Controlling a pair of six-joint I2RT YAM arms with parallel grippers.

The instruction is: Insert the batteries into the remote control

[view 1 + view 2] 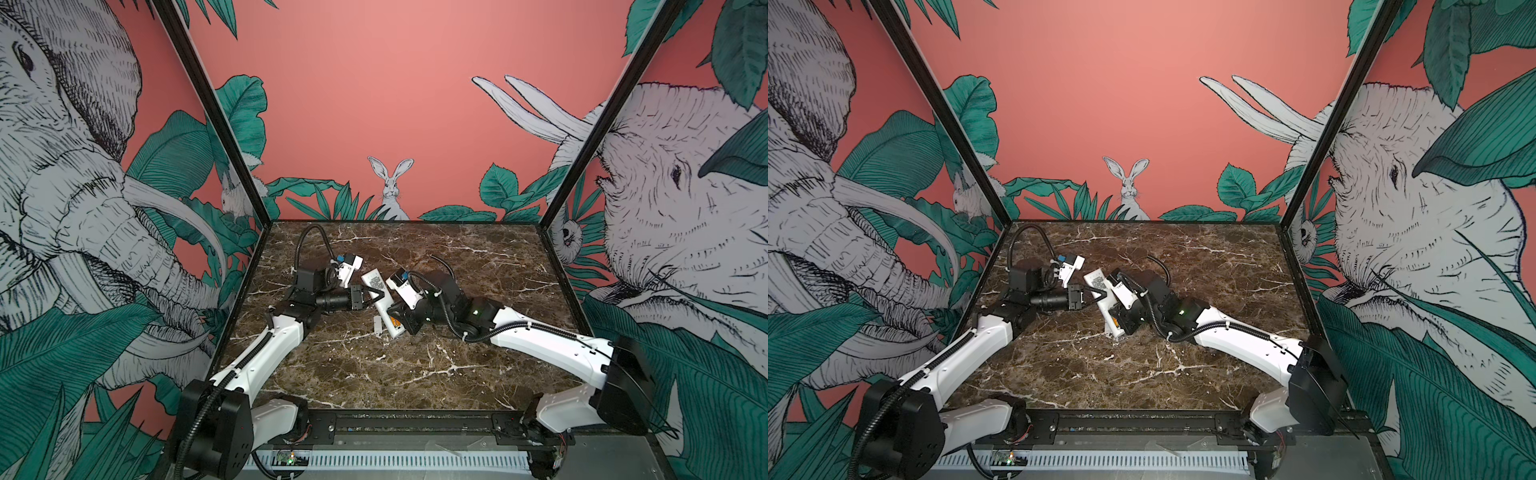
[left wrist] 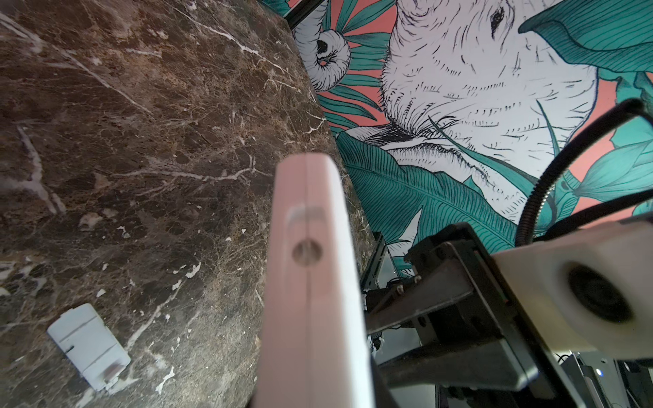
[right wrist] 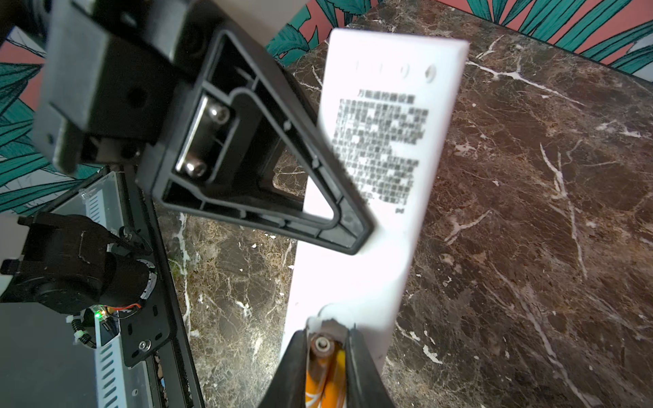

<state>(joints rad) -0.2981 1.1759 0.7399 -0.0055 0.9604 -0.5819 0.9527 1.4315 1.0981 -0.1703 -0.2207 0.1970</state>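
While narrow, right claw (image 3: pixel 327 335) around batteries (image 3: pixel 318 385)

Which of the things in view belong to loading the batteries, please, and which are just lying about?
In use:
- remote control, clamped by the left gripper
- batteries, pinched by the right gripper at the remote's end

Lying about:
- small white cover, loose on the table, untouched

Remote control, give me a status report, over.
Left jaws shut on remote. Right jaws flanking batteries at its end, grip unclear. Cover loose on table, nothing in the way.
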